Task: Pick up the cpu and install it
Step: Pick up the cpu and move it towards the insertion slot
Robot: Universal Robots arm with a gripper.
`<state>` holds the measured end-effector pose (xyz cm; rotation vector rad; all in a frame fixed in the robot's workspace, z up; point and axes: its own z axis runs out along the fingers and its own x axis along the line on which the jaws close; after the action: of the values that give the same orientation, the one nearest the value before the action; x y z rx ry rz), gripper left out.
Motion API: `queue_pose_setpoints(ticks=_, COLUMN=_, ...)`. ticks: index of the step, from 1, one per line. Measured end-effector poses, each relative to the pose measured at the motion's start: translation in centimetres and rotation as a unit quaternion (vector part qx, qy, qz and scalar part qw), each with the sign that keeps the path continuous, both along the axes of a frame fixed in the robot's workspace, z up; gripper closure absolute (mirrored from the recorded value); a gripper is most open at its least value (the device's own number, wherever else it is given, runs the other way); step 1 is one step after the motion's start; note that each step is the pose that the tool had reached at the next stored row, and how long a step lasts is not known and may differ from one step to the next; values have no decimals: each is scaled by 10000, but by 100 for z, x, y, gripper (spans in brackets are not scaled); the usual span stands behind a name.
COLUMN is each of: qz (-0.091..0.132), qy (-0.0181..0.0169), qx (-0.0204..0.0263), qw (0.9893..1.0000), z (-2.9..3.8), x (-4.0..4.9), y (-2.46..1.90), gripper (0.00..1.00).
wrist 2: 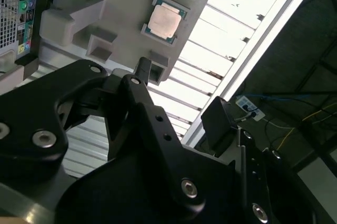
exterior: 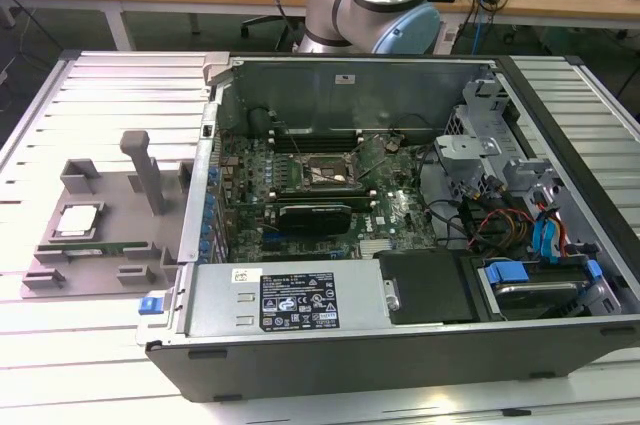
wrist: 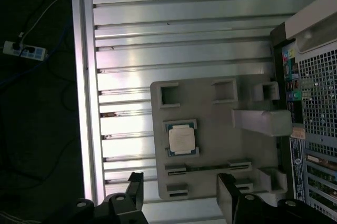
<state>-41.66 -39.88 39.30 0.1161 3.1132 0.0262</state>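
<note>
The cpu [wrist: 182, 139] is a small square chip with a silver top. It lies flat in a recess of the grey fixture [wrist: 216, 124], which stands on the slatted table at the exterior view's left. There the cpu [exterior: 78, 220] sits beside the open computer case [exterior: 400, 345]. My gripper [wrist: 181, 196] hangs well above the fixture, open, with nothing between its two black fingers [wrist: 136, 188]. In the second wrist view the cpu [wrist 2: 164, 20] lies beyond one fingertip [wrist 2: 143, 70]. The black socket frame [exterior: 318, 173] sits on the motherboard inside the case.
A tall grey post [exterior: 143, 167] rises from the fixture near the cpu. A long green memory stick [wrist: 208, 167] lies in a slot of the fixture. The case wall [exterior: 205, 185] stands between fixture and motherboard. Cables and drive bays [exterior: 520, 225] crowd the case at the exterior view's right.
</note>
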Motion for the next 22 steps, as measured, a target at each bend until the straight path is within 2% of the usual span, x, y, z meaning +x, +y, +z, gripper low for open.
queue_pose_setpoints(ticks=1, qz=0, qy=0, qx=-55, qw=10000, z=0, x=0, y=0, gripper=34)
queue_pose_setpoints(ticks=2, qz=0, qy=0, qx=-58, qw=10000, z=0, x=0, y=-1, gripper=34)
queue_pose_setpoints(ticks=10, qz=0, qy=1, qx=-60, qw=10000, z=-13, x=0, y=0, gripper=34)
queue_pose_setpoints(ticks=22, qz=0, qy=0, qx=-60, qw=10000, z=-92, x=0, y=0, gripper=34)
